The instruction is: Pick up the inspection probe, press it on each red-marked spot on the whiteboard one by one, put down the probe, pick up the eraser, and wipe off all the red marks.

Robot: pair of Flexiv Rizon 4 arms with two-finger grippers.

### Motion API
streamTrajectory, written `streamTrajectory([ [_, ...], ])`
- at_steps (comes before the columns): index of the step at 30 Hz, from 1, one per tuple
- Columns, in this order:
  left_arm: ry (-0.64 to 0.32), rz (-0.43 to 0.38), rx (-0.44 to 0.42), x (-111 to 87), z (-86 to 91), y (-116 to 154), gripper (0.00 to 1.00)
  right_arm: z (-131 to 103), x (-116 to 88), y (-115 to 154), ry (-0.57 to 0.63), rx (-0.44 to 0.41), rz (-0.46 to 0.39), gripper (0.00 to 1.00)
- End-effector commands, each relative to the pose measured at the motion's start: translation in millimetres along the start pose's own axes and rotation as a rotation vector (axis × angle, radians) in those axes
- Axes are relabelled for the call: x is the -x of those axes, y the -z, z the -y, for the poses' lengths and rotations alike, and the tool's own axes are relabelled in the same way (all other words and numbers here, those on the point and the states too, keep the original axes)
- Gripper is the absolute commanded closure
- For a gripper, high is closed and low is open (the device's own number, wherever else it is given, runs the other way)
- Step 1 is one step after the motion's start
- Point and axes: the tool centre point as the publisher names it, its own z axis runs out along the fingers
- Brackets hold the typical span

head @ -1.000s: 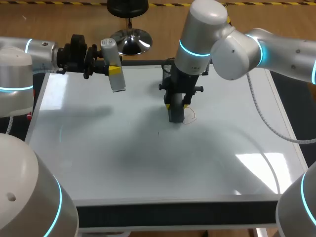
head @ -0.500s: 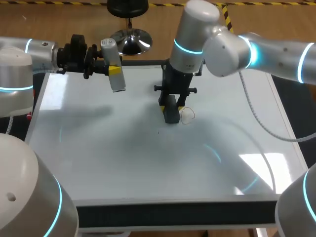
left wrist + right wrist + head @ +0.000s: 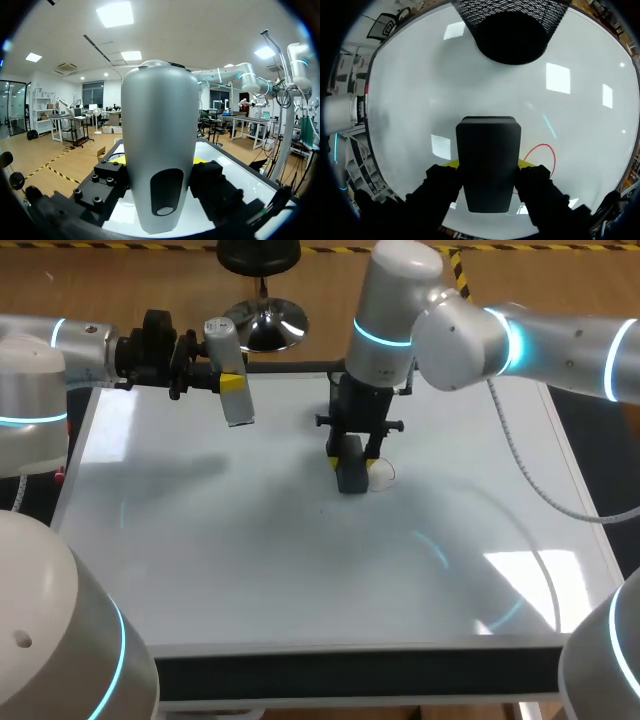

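Note:
My left gripper (image 3: 230, 381) is shut on the grey inspection probe (image 3: 228, 375) and holds it in the air over the whiteboard's (image 3: 300, 580) far left part. In the left wrist view the probe (image 3: 160, 150) stands upright between the black fingers (image 3: 107, 182). The right gripper (image 3: 352, 453) is shut on the black eraser (image 3: 350, 476), which rests on the board near its far middle. A thin red loop mark (image 3: 384, 472) lies just right of the eraser. From the right wrist, the eraser (image 3: 488, 165) sits between the fingers, with the red mark (image 3: 547, 155) beside it.
A dark strip (image 3: 350, 675) runs along the whiteboard's near edge. A tiny dark speck (image 3: 322, 508) lies on the board in front of the eraser. My right arm (image 3: 480, 335) crosses over the far right part of the board.
My right gripper slid the eraser slightly left, then a little back toward the red mark. The left arm and the probe have not moved.

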Motion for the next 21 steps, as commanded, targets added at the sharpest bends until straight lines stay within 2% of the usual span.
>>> streamTrajectory([
  [1,-0.001,0.002,0.001,-0.5,1.5,-0.4,1.0,-1.6,23.2,-29.1,-0.011,-0.021,-0.018,1.0],
  [15,-0.001,0.002,0.001,-0.5,1.5,-0.4,1.0,7.2,71.4,-45.0,-0.093,-0.105,-0.05,1.0],
  [21,-0.001,0.002,0.001,-0.5,1.5,-0.4,1.0,22.4,88.4,-44.3,-0.149,-0.131,-0.034,1.0],
])
